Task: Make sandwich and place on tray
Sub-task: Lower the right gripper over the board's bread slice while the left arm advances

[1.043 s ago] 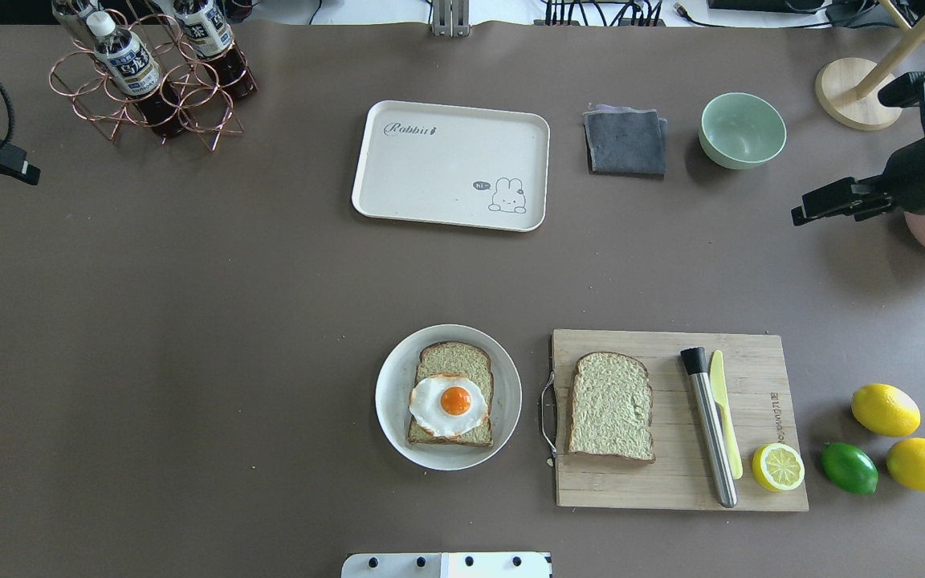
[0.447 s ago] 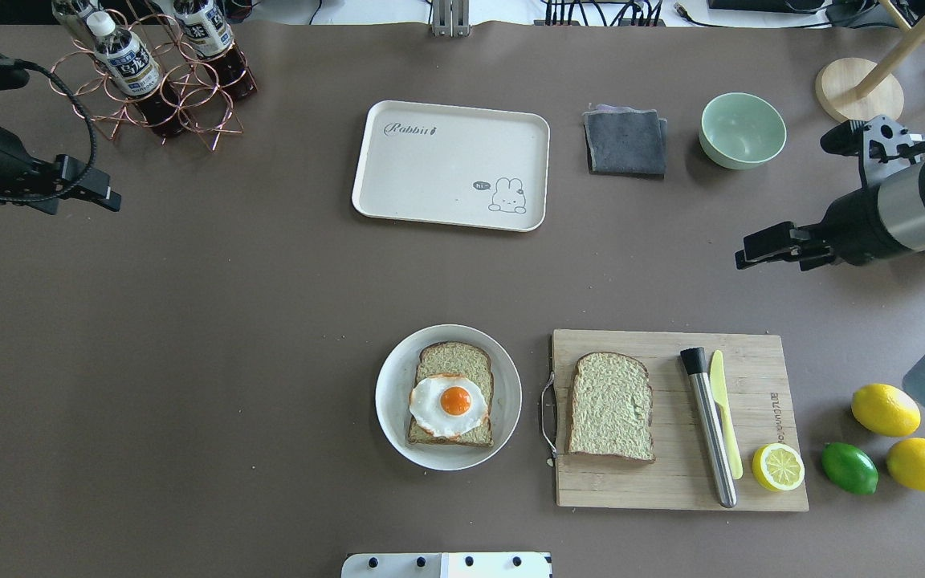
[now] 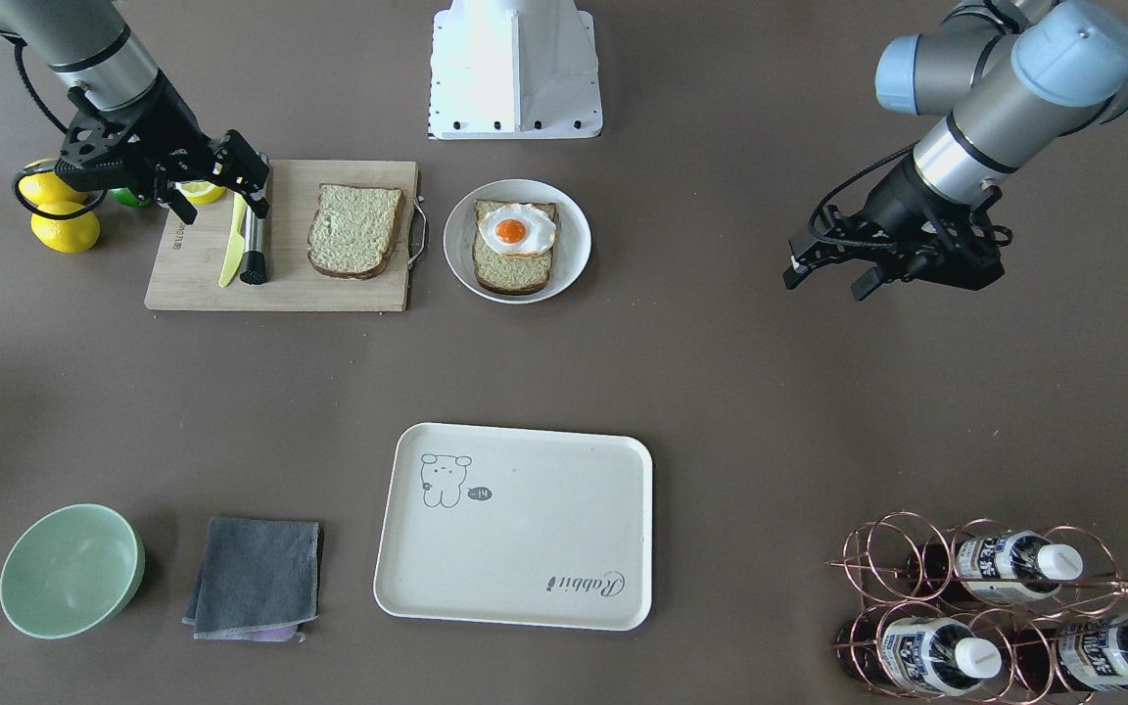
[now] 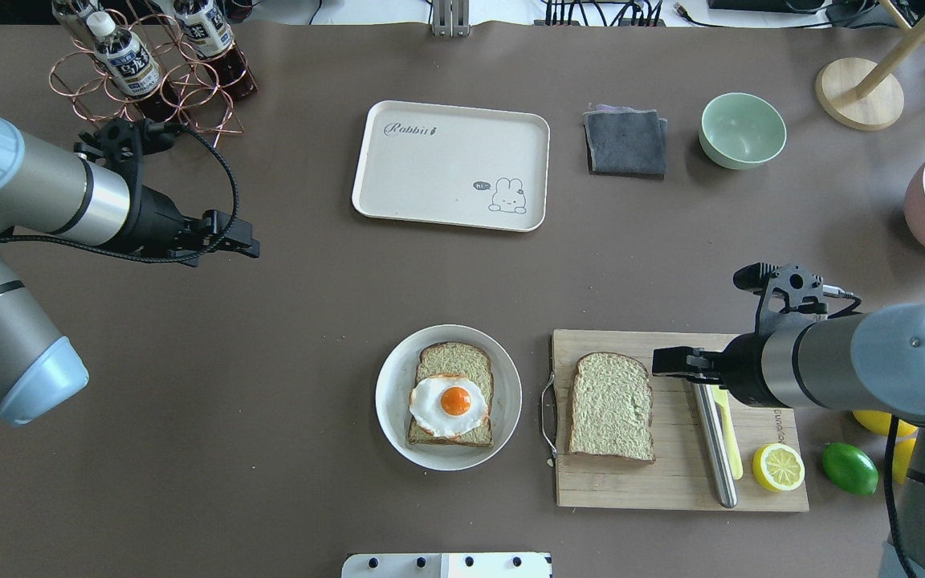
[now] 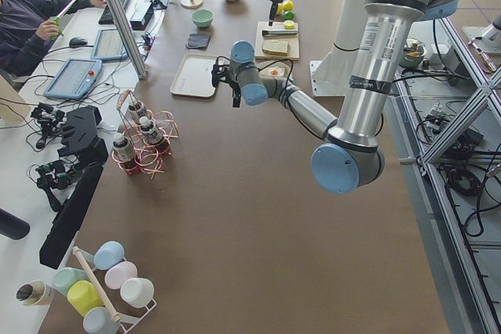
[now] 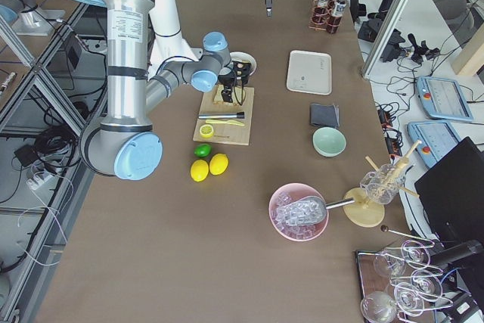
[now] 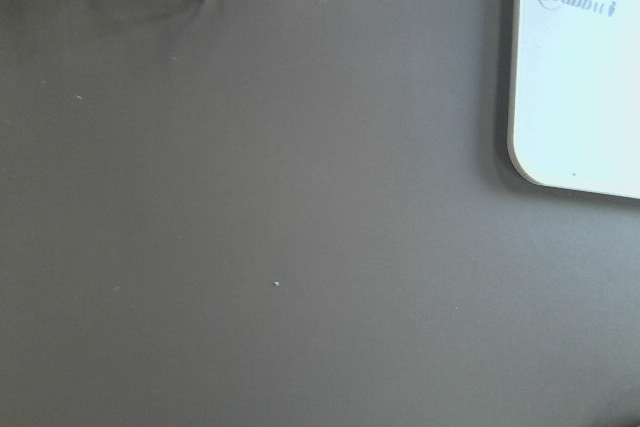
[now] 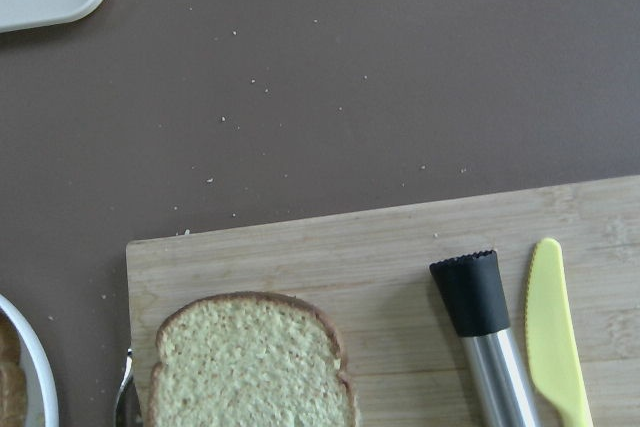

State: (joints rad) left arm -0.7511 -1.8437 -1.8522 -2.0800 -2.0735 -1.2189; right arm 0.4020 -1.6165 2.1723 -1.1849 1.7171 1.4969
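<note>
One bread slice (image 4: pixel 611 405) lies on the wooden cutting board (image 4: pixel 671 486). A second slice (image 4: pixel 453 357) sits on a round white plate (image 4: pixel 390 393) with a fried egg (image 4: pixel 448 404) on top. The cream tray (image 4: pixel 450 164) lies at the back centre with nothing on it. My right gripper (image 4: pixel 657 363) hovers open over the board, just right of the bare slice (image 3: pixel 353 230). My left gripper (image 4: pixel 250 245) is open above bare table, left of the tray (image 7: pixel 580 77). The wrist views show no fingers.
On the board lie a steel muddler (image 4: pixel 711 437), a yellow knife (image 4: pixel 729 449) and a half lemon (image 4: pixel 778 467). A lime (image 4: pixel 849 468) and lemons (image 3: pixel 65 230) sit beside it. A grey cloth (image 4: pixel 625 142), green bowl (image 4: pixel 742 130) and bottle rack (image 4: pixel 149 72) stand at the back.
Both arms have swung in from the table's sides. The right gripper came down from the back right to over the cutting board. The left gripper moved right toward the tray.
</note>
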